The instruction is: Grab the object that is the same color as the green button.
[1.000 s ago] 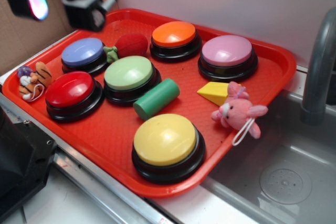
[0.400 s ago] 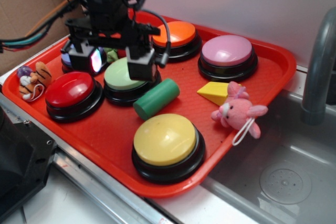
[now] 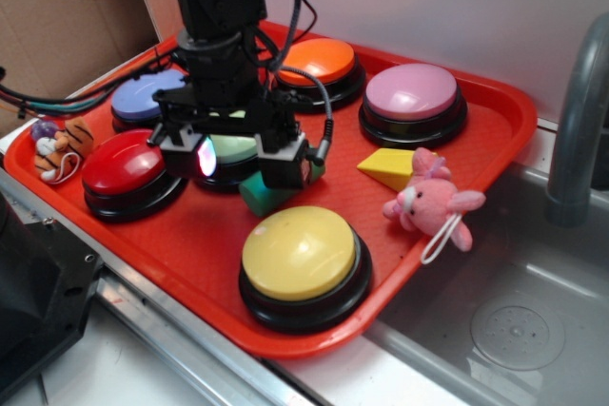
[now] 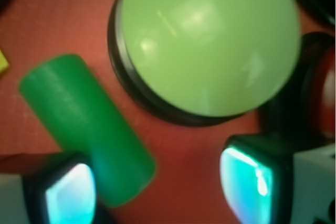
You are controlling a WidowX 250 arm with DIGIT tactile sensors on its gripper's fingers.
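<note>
The gripper [image 4: 157, 187] is hovering spread wide, one finger [image 4: 63, 192] overlapping the green cylinder [image 4: 84, 124] lying beside the green button [image 4: 210, 40], apparently lining up to straddle it.

A red tray [image 3: 495, 130] is carrying six dome buttons, a green cylinder [image 3: 259, 195], a yellow wedge [image 3: 385, 168], and a pink plush [image 3: 423, 206] at its right edge.
</note>
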